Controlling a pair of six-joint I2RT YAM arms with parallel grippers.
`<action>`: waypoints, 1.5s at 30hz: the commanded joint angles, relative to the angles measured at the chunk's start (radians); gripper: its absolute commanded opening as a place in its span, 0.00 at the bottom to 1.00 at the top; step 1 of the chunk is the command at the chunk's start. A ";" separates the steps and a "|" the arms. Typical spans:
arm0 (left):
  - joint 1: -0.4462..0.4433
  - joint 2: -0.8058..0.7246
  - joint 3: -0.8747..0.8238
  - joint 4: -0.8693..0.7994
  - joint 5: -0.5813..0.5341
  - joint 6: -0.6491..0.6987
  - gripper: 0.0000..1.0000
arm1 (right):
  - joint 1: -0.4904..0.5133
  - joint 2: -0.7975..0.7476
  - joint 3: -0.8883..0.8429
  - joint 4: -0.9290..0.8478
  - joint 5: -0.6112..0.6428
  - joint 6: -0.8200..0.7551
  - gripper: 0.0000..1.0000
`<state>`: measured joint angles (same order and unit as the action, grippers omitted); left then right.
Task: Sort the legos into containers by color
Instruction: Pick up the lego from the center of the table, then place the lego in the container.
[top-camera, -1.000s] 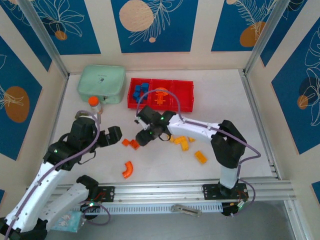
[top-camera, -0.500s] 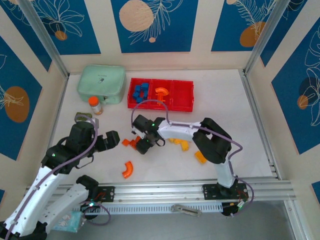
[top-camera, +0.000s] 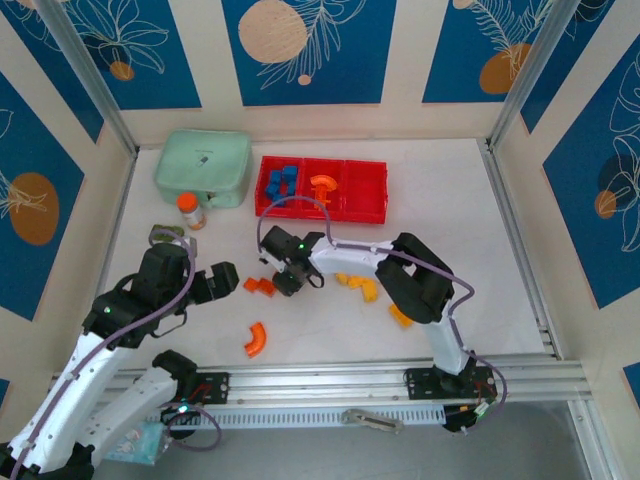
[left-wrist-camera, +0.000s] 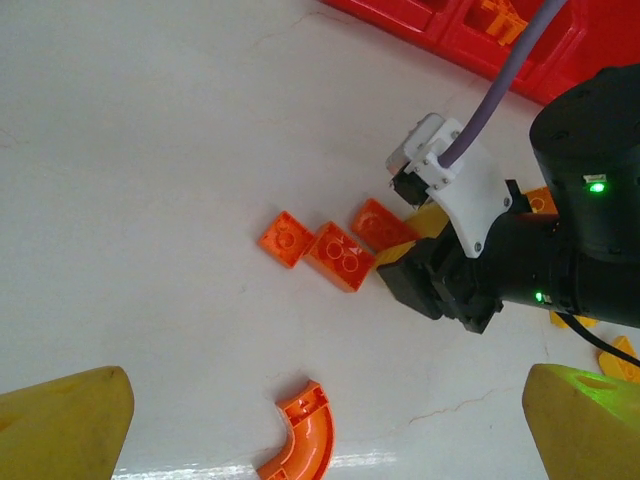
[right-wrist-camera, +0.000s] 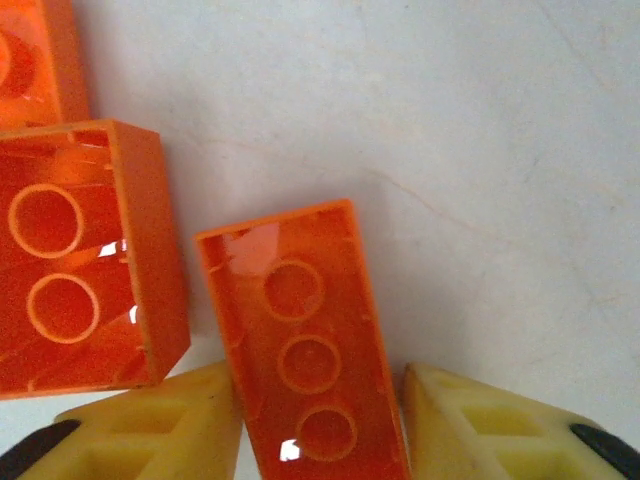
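My right gripper (top-camera: 287, 282) is down on the table among orange legos (top-camera: 259, 286). Seen from the right wrist, its yellow fingers (right-wrist-camera: 150, 430) stand on either side of a long orange brick (right-wrist-camera: 305, 345) lying studs down, with a thin gap on the right side; the gripper (right-wrist-camera: 320, 425) is closing. A square orange brick (right-wrist-camera: 80, 260) lies just left of the long one. My left gripper (top-camera: 225, 273) hovers open to the left, above a curved orange piece (left-wrist-camera: 305, 440). The red tray (top-camera: 320, 214) holds blue bricks (top-camera: 281, 181) on the left and an orange piece (top-camera: 322, 185) in the middle.
More yellow and orange bricks (top-camera: 358, 285) lie right of the right gripper, one (top-camera: 400, 316) under that arm's elbow. A mint green case (top-camera: 203, 167), an orange-capped bottle (top-camera: 189, 210) and a small dark green block (top-camera: 165, 236) sit at the left.
The right gripper has moved down onto the orange bricks, its elbow folding in. The left gripper drew back slightly toward its base.
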<state>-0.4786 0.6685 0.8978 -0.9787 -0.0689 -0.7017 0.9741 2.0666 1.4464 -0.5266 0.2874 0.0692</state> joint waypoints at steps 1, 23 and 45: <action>0.012 -0.007 0.010 -0.016 -0.019 0.003 0.99 | 0.002 -0.029 -0.004 0.007 -0.031 0.003 0.34; 0.014 0.265 0.079 0.263 0.113 0.033 0.99 | -0.387 0.019 0.368 -0.097 0.081 0.119 0.27; 0.034 0.218 0.071 0.167 0.085 0.065 0.99 | -0.301 -0.106 0.287 -0.110 0.054 0.143 0.64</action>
<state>-0.4603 0.9398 0.9794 -0.7444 0.0326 -0.6521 0.5949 2.0830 1.8408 -0.6724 0.3664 0.1795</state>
